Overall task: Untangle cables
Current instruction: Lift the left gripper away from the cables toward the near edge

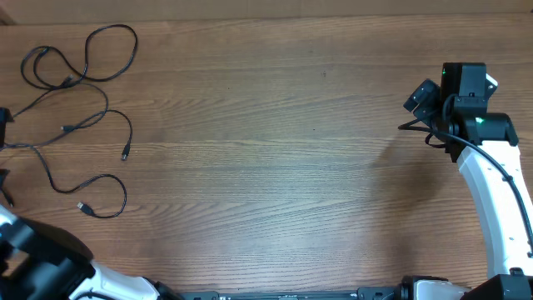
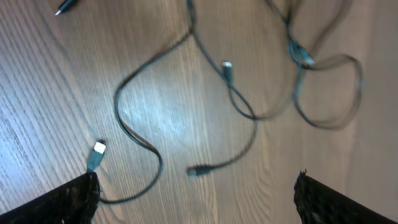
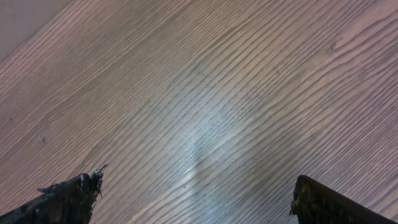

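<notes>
Cables loose on L side, both grippers spread and empty

Cables (image 1: 65, 128) lie on the wood table (image 1: 275, 150) at its far corner on the L arm's side. They are loose curvy strands, not a tight knot. Overhead shows several open loops that cross each other in a few spots, with small plug ends sticking out towards the table's middle and near edge.

L gripper (image 2: 196, 185): jaws set wide apart, nothing between them. L wrist cam looks down over the strands. Only the two dark fingertips (image 2: 78, 196) show, at the bottom corners of the view. A silver-tipped plug (image 2: 98, 149) lies just beside the fingertip at lower left of that view, and its strand curls past that tip. They don't touch, as the gripper is well above the table. A second dark plug end (image 2: 196, 171) lies on the wood between the two tips, ahead of them, not pinched. More strands and another plug (image 2: 227, 65) lie further out, plus a blurred loop towards the view's right.

R gripper (image 3: 198, 183): also wide apart, holding and touching nothing. R wrist cam shows only wood grain between the tips. In overhead the R arm (image 1: 491, 175) sits at the opposite side of the table, well apart from the cables. Its finger spread can't be read from there, only from the wrist cam.
</notes>
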Controlling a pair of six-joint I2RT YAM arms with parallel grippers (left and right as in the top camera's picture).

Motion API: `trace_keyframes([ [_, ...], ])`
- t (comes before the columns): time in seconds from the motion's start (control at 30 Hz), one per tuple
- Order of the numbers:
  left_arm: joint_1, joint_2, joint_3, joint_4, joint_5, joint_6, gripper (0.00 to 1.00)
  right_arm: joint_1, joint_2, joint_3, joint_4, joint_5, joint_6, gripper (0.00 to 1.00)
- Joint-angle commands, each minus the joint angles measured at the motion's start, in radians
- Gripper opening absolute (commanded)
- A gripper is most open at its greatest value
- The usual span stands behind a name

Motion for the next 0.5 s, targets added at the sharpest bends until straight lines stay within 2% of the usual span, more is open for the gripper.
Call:
trace_keyframes([
  [0.0, -0.025, -0.142, 0.018, -0.127, 0.117, 0.060, 1.00, -0.006, -0.016, 0.005, 0.005, 0.014, -0.004, 1.00],
  [0.13, -0.074, -0.315, -0.009, -0.161, 0.273, 0.155, 1.00, -0.006, -0.016, 0.005, 0.005, 0.014, -0.004, 1.00],
  [0.23, -0.188, -0.461, -0.031, -0.192, 0.234, 0.229, 1.00, -0.006, -0.016, 0.005, 0.005, 0.014, -0.004, 1.00],
  [0.37, -0.340, -0.574, -0.037, -0.257, 0.146, 0.243, 1.00, -0.006, -0.016, 0.005, 0.005, 0.014, -0.004, 1.00],
  [0.47, -0.444, -0.644, -0.069, -0.266, 0.143, 0.257, 1.00, -0.006, -0.016, 0.005, 0.005, 0.014, -0.004, 1.00],
])
